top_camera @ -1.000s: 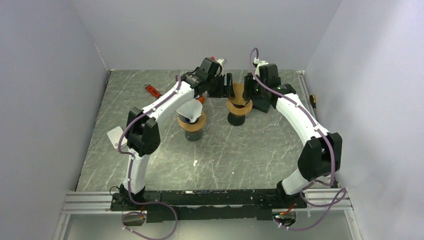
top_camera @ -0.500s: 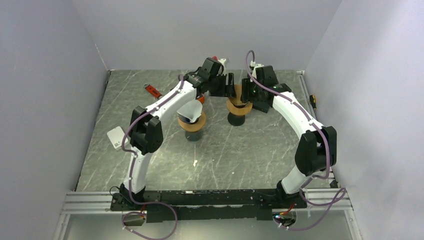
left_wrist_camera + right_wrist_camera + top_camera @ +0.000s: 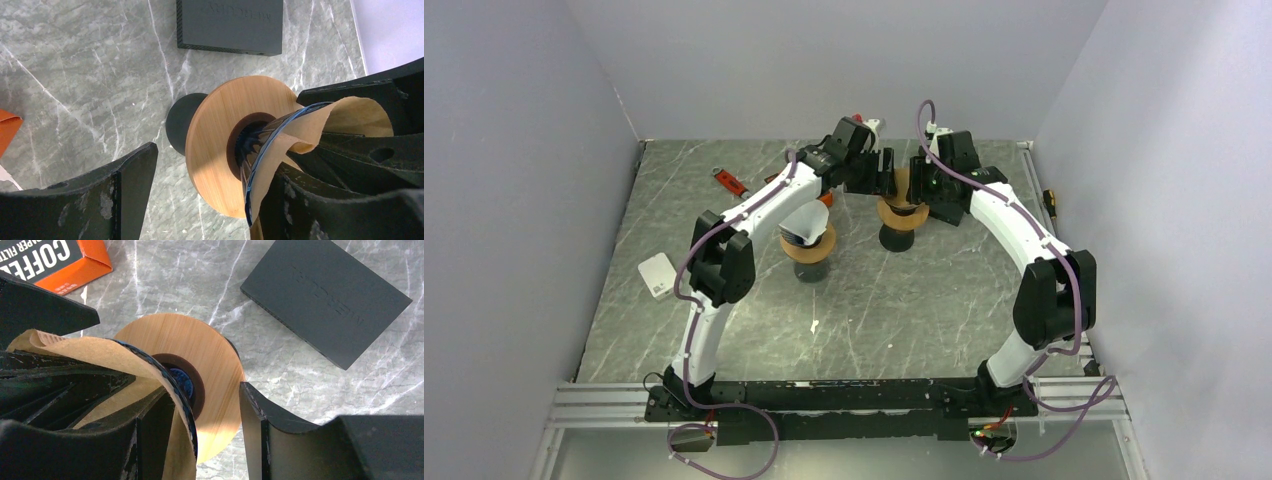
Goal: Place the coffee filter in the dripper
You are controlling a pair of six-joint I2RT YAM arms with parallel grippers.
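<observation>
Well left of the wood-collared blue glass dripper (image 3: 898,214), and nearer the arm bases, stands a second wooden-collared dripper holding a white paper cone (image 3: 806,232). The left gripper (image 3: 882,172) has edged slightly closer to the glass dripper over the last second. Its jaws are spread wide, with one finger inside the cone against the paper and the other clear outside the collar. The brown paper coffee filter (image 3: 350,117) sits in that dripper's mouth, its edge rumpled and standing proud of the rim. At the dripper's right side the right gripper (image 3: 921,178) has barely shifted. It is likewise spread, straddling the rim. A flat black box (image 3: 325,300) lies beyond the dripper. So small a shift suggests the filter is being pressed home, with little left but releasing it cleanly.
</observation>
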